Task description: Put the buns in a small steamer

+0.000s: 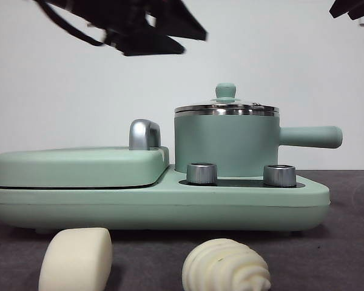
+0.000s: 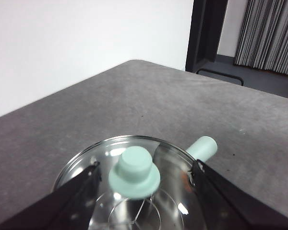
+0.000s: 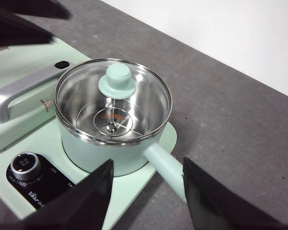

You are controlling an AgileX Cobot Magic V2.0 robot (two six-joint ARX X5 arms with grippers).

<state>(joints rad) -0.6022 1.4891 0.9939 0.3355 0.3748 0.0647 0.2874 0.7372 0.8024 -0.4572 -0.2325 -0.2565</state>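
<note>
Surface: dark grey matte table [image 1: 352,242], plain white wall [image 1: 79,91] behind it. Left wrist view also catches a dark doorframe [image 2: 206,33] and grey pleated curtains [image 2: 269,33] past the table's far edge (neither shows in the other two views).

Small steamer [image 1: 226,145] sits on the right side of the mint-green cooker base [image 1: 170,206], glass lid [image 3: 113,98] on, green knob [image 1: 225,92] on top, side handle [image 1: 309,136] pointing right in the front view. Flat green griddle [image 1: 79,167] with chrome handle [image 1: 144,133] is beside it on the same base; two steel dials [image 1: 201,173] in front of the pot.

Both buns are on the table in front of the base, outside the pot: smooth bun [image 1: 76,259] to the left, ridged bun [image 1: 226,265] to the right, apart from each other. Front view only; neither wrist camera sees them.

Left gripper [image 2: 146,167] is above the lid, jaws part open, still well above the knob, not touching it. In the front view it is the dark blurred mass at top left, well above the pot.

Right gripper [image 3: 146,177] hangs off to the side, jaws apart and empty, the pot handle showing between them. Right wrist view shows the steel rack inside through the glass.
</note>
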